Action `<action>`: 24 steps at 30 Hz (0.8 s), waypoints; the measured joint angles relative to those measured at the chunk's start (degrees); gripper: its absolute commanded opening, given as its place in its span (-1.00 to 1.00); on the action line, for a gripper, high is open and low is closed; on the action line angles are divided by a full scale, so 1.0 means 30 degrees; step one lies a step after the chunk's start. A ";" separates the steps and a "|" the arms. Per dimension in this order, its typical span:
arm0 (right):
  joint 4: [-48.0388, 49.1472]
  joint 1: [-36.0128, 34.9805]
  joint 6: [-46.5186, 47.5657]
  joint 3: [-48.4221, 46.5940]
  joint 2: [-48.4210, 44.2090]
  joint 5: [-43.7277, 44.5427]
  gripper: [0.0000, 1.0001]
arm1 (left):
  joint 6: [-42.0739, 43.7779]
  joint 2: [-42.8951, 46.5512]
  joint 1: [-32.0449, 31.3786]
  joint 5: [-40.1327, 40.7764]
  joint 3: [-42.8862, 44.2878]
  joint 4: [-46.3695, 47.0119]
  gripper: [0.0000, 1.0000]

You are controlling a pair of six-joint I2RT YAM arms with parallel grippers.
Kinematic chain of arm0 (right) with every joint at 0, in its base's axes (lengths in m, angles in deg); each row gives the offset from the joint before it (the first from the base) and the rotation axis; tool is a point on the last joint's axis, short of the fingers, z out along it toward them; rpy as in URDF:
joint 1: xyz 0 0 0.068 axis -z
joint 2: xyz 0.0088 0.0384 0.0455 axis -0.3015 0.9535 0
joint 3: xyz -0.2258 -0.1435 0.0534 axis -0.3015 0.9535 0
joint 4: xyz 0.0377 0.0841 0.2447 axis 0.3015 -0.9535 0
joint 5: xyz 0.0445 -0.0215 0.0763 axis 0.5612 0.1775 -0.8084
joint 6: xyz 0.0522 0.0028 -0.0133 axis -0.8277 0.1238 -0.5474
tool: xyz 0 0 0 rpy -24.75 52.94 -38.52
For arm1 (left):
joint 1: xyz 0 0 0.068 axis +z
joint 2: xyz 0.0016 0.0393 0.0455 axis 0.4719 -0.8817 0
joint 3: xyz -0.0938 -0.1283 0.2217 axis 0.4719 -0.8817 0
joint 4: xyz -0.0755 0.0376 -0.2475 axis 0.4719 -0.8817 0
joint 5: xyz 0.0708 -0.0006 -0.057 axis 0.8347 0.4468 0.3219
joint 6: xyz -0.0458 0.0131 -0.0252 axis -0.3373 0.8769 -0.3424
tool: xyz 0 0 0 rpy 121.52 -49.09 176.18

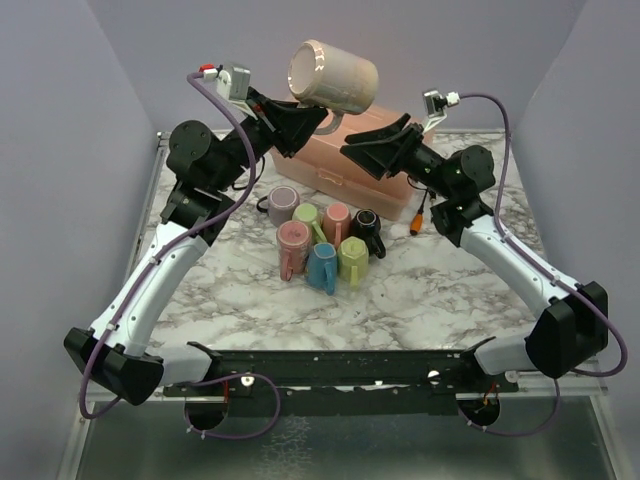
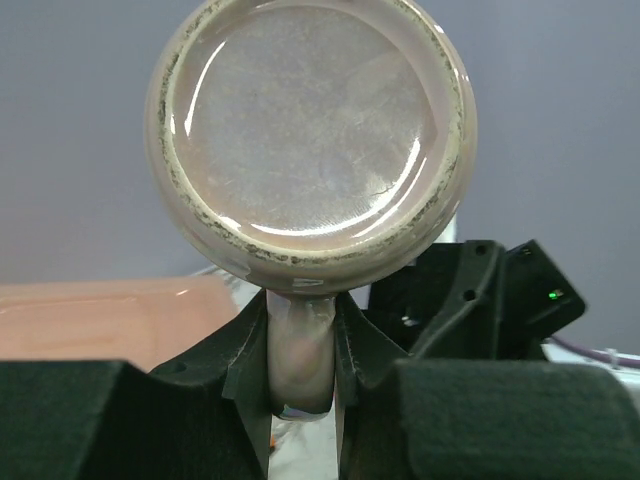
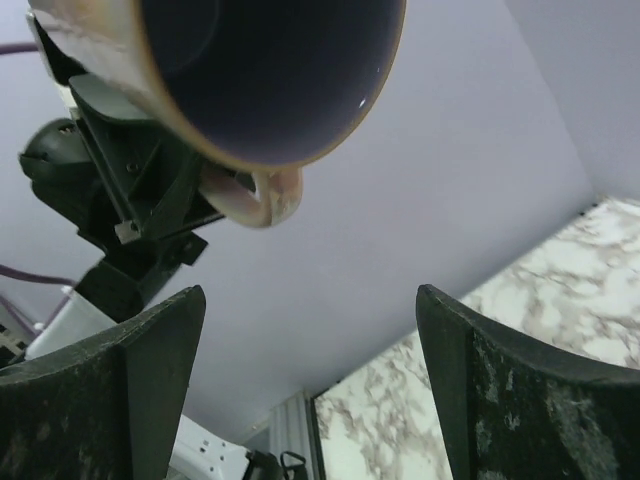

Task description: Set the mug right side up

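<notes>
A large beige mug (image 1: pixel 335 75) hangs in the air above the back of the table, tipped on its side. Its base faces the left wrist view (image 2: pixel 310 130) and its dark opening faces the right wrist view (image 3: pixel 260 70). My left gripper (image 1: pixel 318 122) is shut on the mug's handle (image 2: pixel 298 345), which sits between the two fingers (image 2: pixel 300 372). My right gripper (image 1: pixel 362 150) is open and empty, just below and to the right of the mug, its fingers wide apart (image 3: pixel 310 340) and not touching it.
A pink lidded box (image 1: pixel 350 170) stands on the marble table (image 1: pixel 440 280) right under both grippers. Several small coloured mugs (image 1: pixel 325 245) are clustered in front of it. A small orange thing (image 1: pixel 415 225) lies beside the box's right end.
</notes>
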 measured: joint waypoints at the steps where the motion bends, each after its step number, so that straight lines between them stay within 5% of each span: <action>1: 0.0597 -0.0204 -0.0364 -0.0240 0.0211 0.0211 0.80 | -0.0576 0.0000 -0.0262 -0.0219 0.0000 0.0554 -1.00; 13: 0.4845 -0.0911 -0.3738 -0.2659 0.1231 0.0925 0.50 | -0.3942 0.0000 -0.1122 -0.1005 0.0000 0.4459 -1.00; 24: 0.5574 -0.1515 -0.5166 -0.4452 0.2790 0.1319 0.12 | -0.4838 -0.0036 -0.1457 -0.1093 -0.0248 0.5719 -1.00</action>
